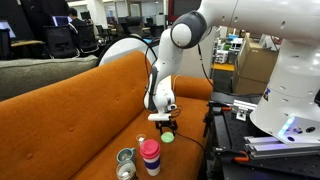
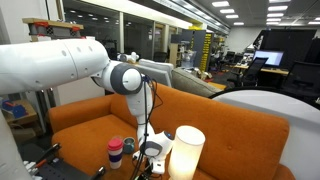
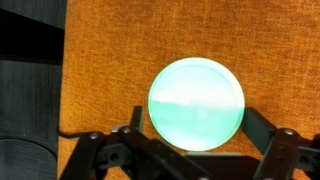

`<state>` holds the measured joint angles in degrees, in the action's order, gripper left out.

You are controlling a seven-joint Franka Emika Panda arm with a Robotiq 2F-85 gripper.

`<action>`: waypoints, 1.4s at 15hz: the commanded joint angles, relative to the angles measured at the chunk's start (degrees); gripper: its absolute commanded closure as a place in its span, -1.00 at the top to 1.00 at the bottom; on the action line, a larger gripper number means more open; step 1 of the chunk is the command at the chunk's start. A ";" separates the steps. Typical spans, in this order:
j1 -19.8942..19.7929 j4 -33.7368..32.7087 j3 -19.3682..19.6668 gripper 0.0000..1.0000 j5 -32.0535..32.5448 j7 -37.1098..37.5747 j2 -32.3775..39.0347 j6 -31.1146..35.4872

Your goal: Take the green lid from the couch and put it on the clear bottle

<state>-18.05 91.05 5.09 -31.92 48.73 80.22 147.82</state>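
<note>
The green lid lies flat on the orange couch and fills the middle of the wrist view. My gripper is open, with one finger on each side of the lid; I cannot tell whether they touch it. In an exterior view the gripper points steeply down at the seat, with the lid just under it. The clear bottle stands on the seat nearer the front, next to the pink-and-white container. The gripper also shows in an exterior view; there the lid is hidden.
The couch backrest runs behind the arm. A white cylinder lamp stands close to the gripper. The pink-and-white container shows beside it. A black table with equipment stands along the couch's front.
</note>
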 commanded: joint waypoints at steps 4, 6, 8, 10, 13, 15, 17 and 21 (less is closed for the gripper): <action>0.29 9.66 -3.24 1.00 -5.21 -2.49 -3.70 10.75; 0.52 8.29 -4.66 1.00 -7.73 -1.85 -2.32 13.77; 1.57 7.36 -3.82 1.00 -7.93 -1.62 -1.76 11.98; 1.88 7.32 -4.27 1.00 -9.08 -1.59 -1.63 13.41; 1.86 7.32 -4.22 1.00 -9.29 -1.59 -1.62 13.58; 1.86 7.32 -4.22 1.00 -9.29 -1.58 -1.62 13.60; 1.86 7.32 -4.22 1.00 -9.29 -1.58 -1.62 13.61; 1.86 7.32 -4.22 1.00 -9.29 -1.58 -1.62 13.62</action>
<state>-16.98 98.79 0.25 -39.84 47.87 78.44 162.04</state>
